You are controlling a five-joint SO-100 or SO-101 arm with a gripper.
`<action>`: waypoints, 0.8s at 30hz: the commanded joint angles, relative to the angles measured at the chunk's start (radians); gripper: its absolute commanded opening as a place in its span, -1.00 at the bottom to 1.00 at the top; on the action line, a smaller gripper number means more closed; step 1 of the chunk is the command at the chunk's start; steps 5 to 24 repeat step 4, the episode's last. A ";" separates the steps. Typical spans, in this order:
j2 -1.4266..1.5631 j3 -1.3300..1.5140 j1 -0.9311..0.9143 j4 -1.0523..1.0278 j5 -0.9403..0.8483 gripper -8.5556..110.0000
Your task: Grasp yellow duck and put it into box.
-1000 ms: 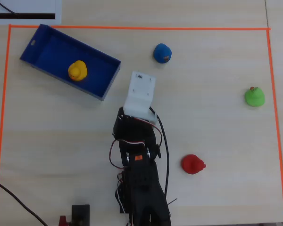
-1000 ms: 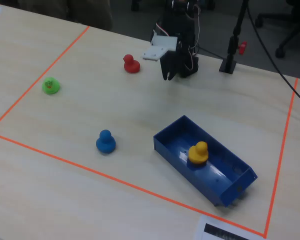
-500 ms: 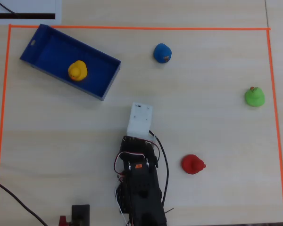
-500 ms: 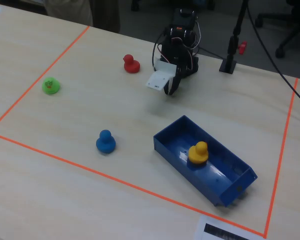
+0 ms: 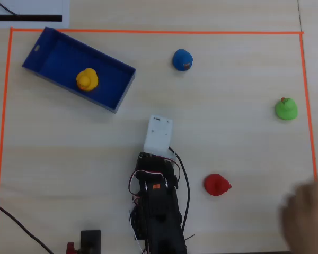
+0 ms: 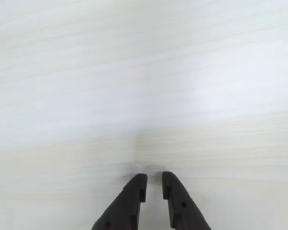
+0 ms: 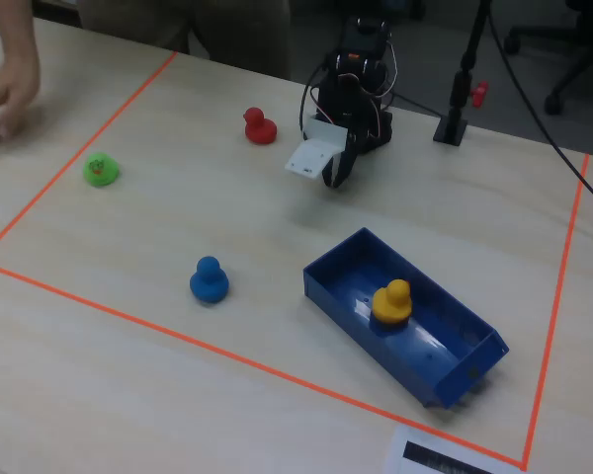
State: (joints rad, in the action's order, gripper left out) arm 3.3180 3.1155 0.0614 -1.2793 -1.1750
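Task looks done to me: yellow duck [image 5: 87,79] sits upright inside the box [image 5: 47,42], gripper [image 6: 154,179] nearly closed w/ nothing in it, over bare table near the arm's base, so I'd just park, no further grasp needed.

arm [image 5: 158,211] folded low | fingers [image 6: 137,191] nearly together, empty, pointing down

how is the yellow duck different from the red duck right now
The small yellow rubber duck sits inside the shallow dark-blue open box; the small red rubber duck stands on the bare wooden table. In the overhead view, yellow lies far from the arm and red lies close beside it. Both are upright, about equal in size, and neither is held.
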 commanded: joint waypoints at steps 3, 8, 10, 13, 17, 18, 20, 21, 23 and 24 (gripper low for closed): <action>-0.006 -0.005 0.000 -0.025 0.005 -0.85; -0.006 -0.005 0.000 -0.025 0.005 -0.85; -0.006 -0.005 0.000 -0.025 0.005 -0.85; -0.006 -0.005 0.000 -0.025 0.005 -0.85; -0.006 -0.005 0.000 -0.025 0.005 -0.85; -0.006 -0.005 0.000 -0.025 0.005 -0.85; -0.006 -0.005 0.000 -0.025 0.005 -0.85; -0.006 -0.005 0.000 -0.025 0.005 -0.85; -0.006 -0.005 0.000 -0.025 0.005 -0.85; -0.006 -0.005 0.000 -0.025 0.005 -0.85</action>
